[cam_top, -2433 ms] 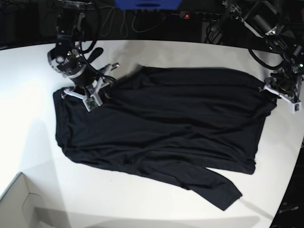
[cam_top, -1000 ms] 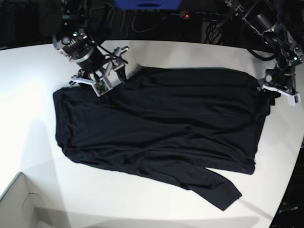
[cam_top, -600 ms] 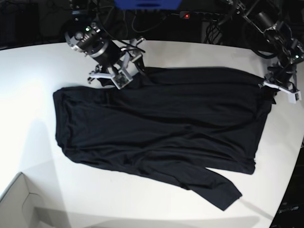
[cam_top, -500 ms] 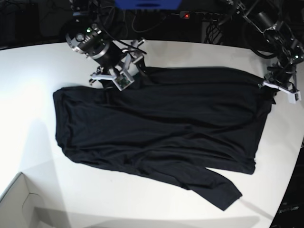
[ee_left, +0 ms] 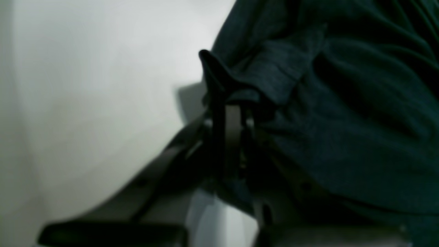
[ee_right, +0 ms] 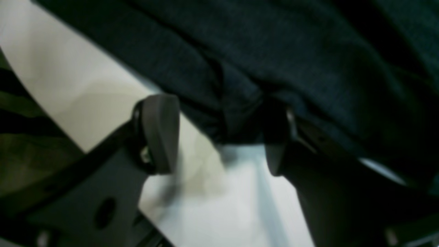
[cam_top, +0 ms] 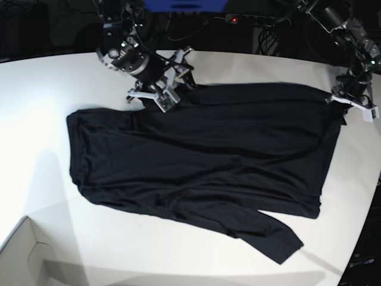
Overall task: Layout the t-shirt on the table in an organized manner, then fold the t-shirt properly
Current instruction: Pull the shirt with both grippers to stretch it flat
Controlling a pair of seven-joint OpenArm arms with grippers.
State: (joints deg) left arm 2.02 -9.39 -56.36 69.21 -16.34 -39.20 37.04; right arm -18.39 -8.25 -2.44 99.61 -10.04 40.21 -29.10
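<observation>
While the black t-shirt (cam_top: pixel 196 161) lies spread across the white table (cam_top: pixel 36 119), its long sleeve (cam_top: pixel 268 235) trailing toward the near edge, both arms sit at its far side. The left gripper (ee_left: pixel 228 103) has its jaws pressed together on a fold of the shirt's hem, a small tongue of cloth sticking up just above the fingertips; the bulk of the fabric bunches to the right of the jaws in the left wrist view, with bare tabletop to their left. In the base view this gripper (cam_top: pixel 348 101) sits at the shirt's far right corner. The right gripper (ee_right: pixel 219 137) stands with its jaws apart, one finger (ee_right: pixel 159 132) over bare table, the other at the cloth's edge. A rounded bulge of the shirt's border hangs between them and the rest of the garment stretches beyond and to the right of the fingertips; whether either finger touches it cannot be told. In the base view this gripper (cam_top: pixel 169 83) is at the shirt's far edge, left of the middle
</observation>
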